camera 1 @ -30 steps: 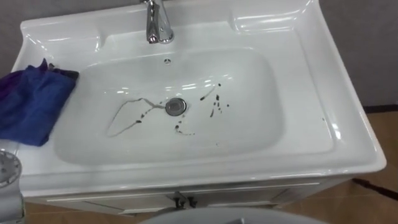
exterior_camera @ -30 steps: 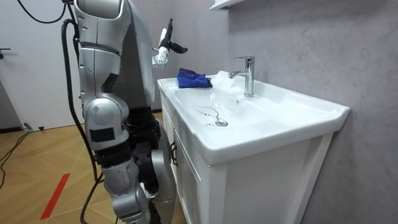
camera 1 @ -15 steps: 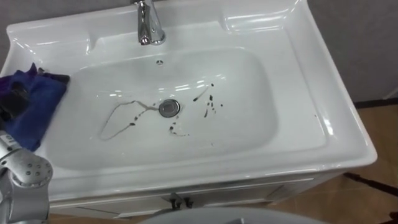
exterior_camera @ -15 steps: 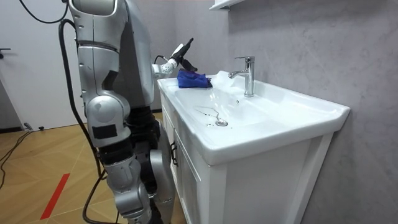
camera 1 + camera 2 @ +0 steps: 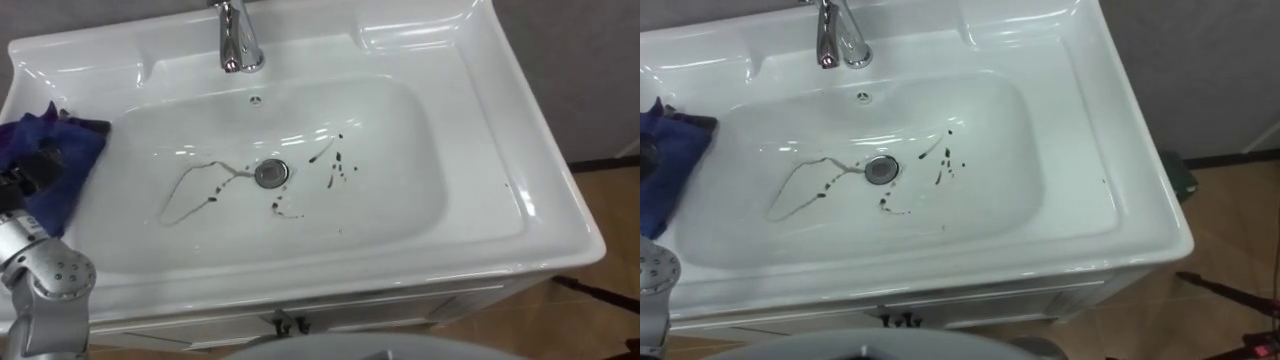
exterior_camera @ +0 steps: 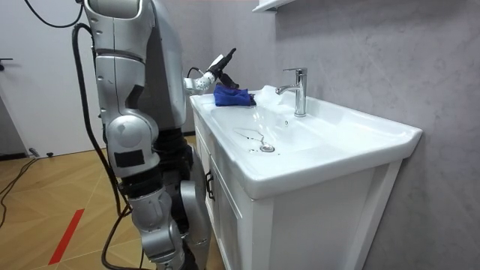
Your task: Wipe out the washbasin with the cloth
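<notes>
The white basin (image 5: 520,150) has dark smears (image 5: 335,165) and a thin dark line (image 5: 195,185) around its drain (image 5: 271,173). A crumpled blue cloth (image 5: 65,150) lies on the basin's left rim; in the room view the cloth (image 6: 231,95) sits at the far end of the counter. My left hand (image 5: 38,166) comes in from the lower left and hovers at the cloth's near edge with its dark fingers straight. In the room view the left hand (image 6: 220,65) is just above the cloth; contact is unclear.
A chrome faucet (image 5: 238,40) stands at the back rim, centre-left. The white cabinet (image 6: 300,225) carries the basin against a grey wall. I stand at the cabinet's front; wooden floor lies to the right.
My left arm has come down from the left and the hand has reached over to the blue cloth. The eye view has shifted slightly; the cloth has not moved.
</notes>
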